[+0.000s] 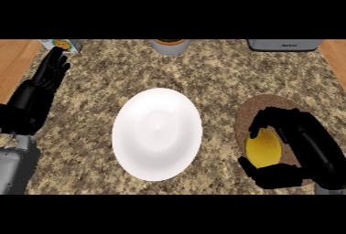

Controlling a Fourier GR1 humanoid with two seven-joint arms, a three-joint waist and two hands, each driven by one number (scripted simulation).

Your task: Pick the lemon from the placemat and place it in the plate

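Head view: right robot hand (307,142) curls round the lemon (263,148), which sits on the brown placemat (267,103), right of the white plate (157,133); left robot hand (47,77) rests open at the left edge.

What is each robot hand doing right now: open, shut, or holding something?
Left robot hand: open, fingers up, resting at the view's left edge.
Right robot hand: curled round the lemon on the placemat.

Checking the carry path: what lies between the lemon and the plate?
In the head view, only fingers of the right hand curled round the lemon, a strip of placemat and bare counter before the plate.
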